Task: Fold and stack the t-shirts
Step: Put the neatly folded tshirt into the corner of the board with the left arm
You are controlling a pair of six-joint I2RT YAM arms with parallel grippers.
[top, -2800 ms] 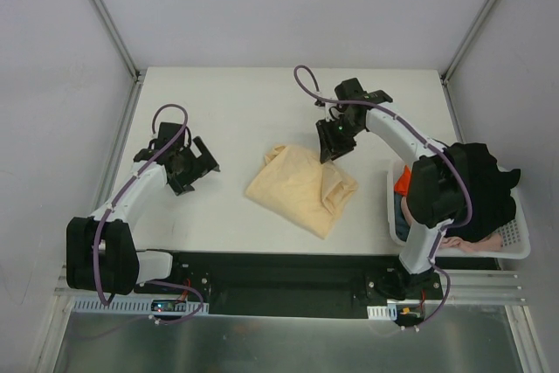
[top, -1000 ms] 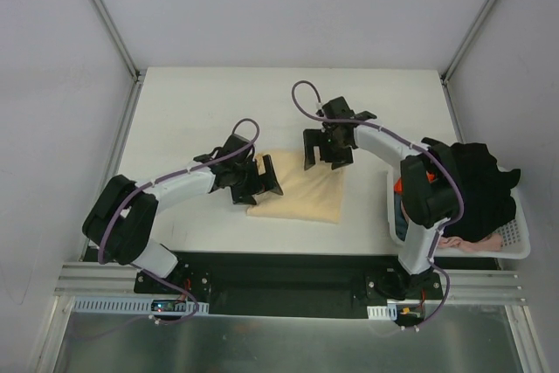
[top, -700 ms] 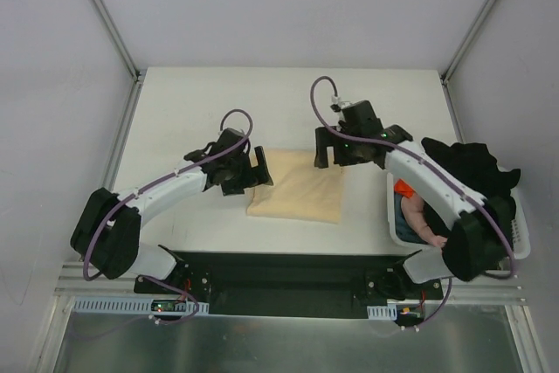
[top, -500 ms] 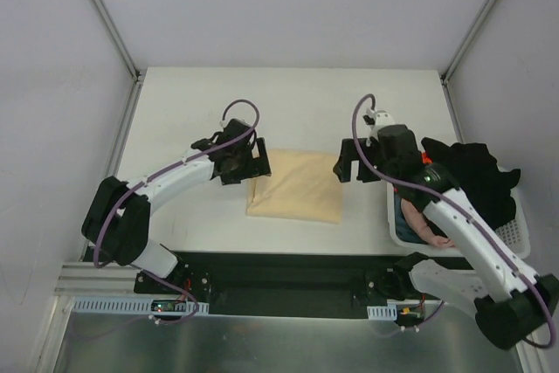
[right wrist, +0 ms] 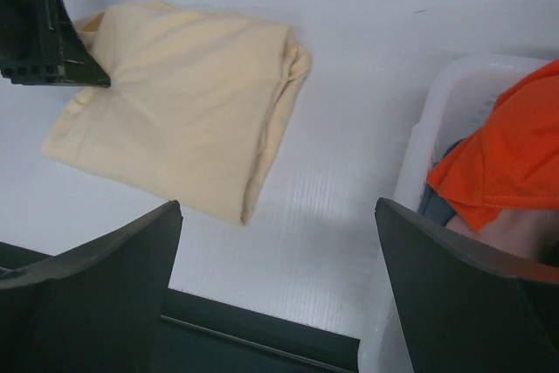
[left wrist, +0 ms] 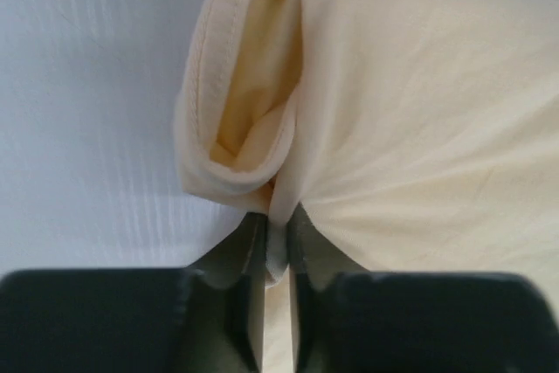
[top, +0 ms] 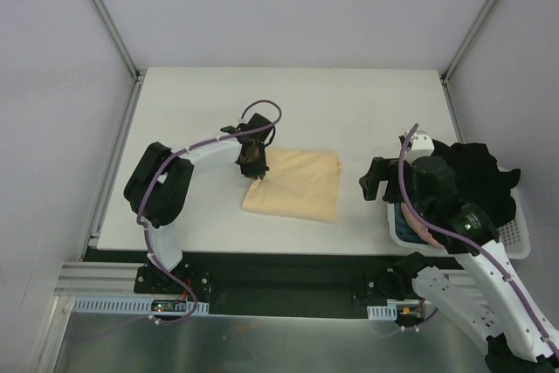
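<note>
A large peach-yellow t-shirt (top: 295, 186) lies folded into a rough rectangle on the white table (top: 201, 102). My left gripper (top: 254, 164) sits at the middle of the shirt's left edge. In the left wrist view its jaws (left wrist: 278, 246) are shut on a pinched fold of the peach cloth (left wrist: 410, 111). My right gripper (top: 377, 183) hovers open and holds nothing, between the shirt and the basket. Its wrist view shows the peach t-shirt (right wrist: 183, 93) and, in the basket, an orange t-shirt (right wrist: 511, 159). A black t-shirt (top: 479, 183) is draped over the basket, and a pinkish one (top: 425, 231) shows inside.
The white lattice basket (top: 515, 242) stands at the table's right near corner, its rim (right wrist: 430, 141) close to my right gripper. The dark base rail (top: 279, 264) runs along the near edge. Grey walls with metal posts enclose the table.
My left gripper moved onto the middle of the shirt's left edge and closed on the cloth. My right arm drew back from the shirt toward the basket and the near edge, still open.
</note>
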